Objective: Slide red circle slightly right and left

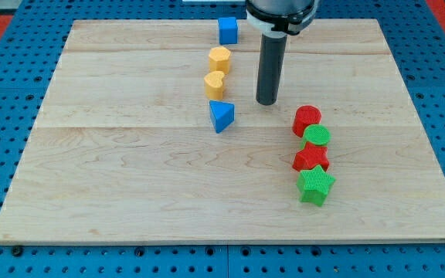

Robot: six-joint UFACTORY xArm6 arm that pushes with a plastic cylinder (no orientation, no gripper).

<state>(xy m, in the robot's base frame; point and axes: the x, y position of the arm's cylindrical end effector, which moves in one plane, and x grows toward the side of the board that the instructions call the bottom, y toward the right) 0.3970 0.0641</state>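
The red circle (307,119) lies right of the board's middle, at the top of a short column of blocks. Just below it sit a green circle (317,136), a red star (311,158) and a green star (315,185), each touching its neighbour. My tip (266,102) stands on the board up and to the left of the red circle, with a small gap between them.
A blue cube (228,30) is near the board's top edge. Below it are a yellow hexagon (219,59), a yellow heart (215,83) and a blue triangle (222,116), all left of my tip. The wooden board (130,177) lies on a blue pegboard.
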